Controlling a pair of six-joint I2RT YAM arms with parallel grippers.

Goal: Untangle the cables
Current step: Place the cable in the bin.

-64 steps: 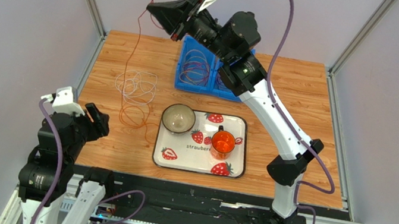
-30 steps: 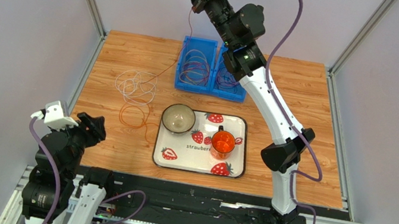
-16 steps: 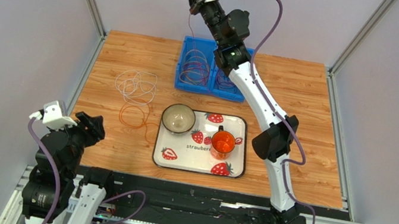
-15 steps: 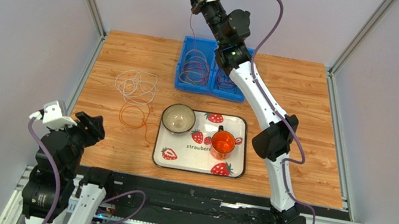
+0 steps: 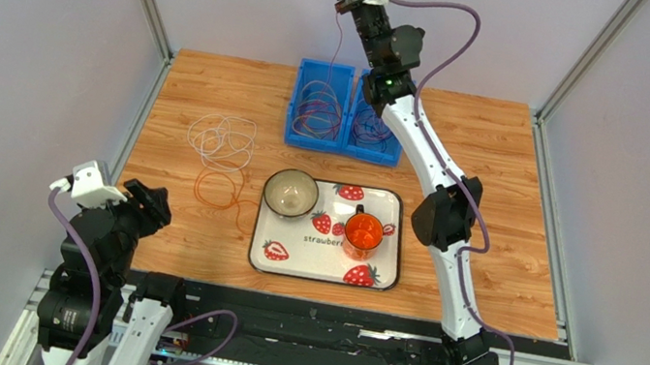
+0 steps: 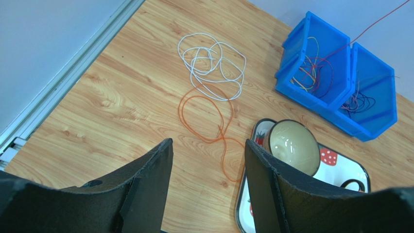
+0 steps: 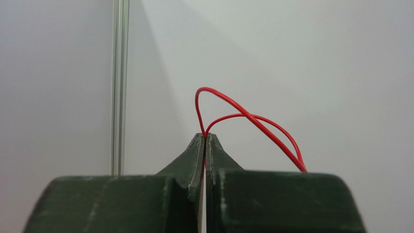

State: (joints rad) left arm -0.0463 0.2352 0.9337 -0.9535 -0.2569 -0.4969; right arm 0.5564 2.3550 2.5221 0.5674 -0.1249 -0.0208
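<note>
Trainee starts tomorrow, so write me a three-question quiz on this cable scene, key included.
1. True or false: the right hand is shut on the red cable.
2. What stands on the strawberry tray? A) a bowl and an orange cup; B) two bottles; C) a plate and spoon.
3. Fill in: the left hand has its jaws ____, holding nothing.
Key: 1 true; 2 A; 3 open.

At my wooden table's back, two blue plastic bins sit side by side — thin wires inside. Before them, a strawberry-print tray bears round bowl left, orange cup right; white wire coil and orange wire loop lie leftward.
</note>
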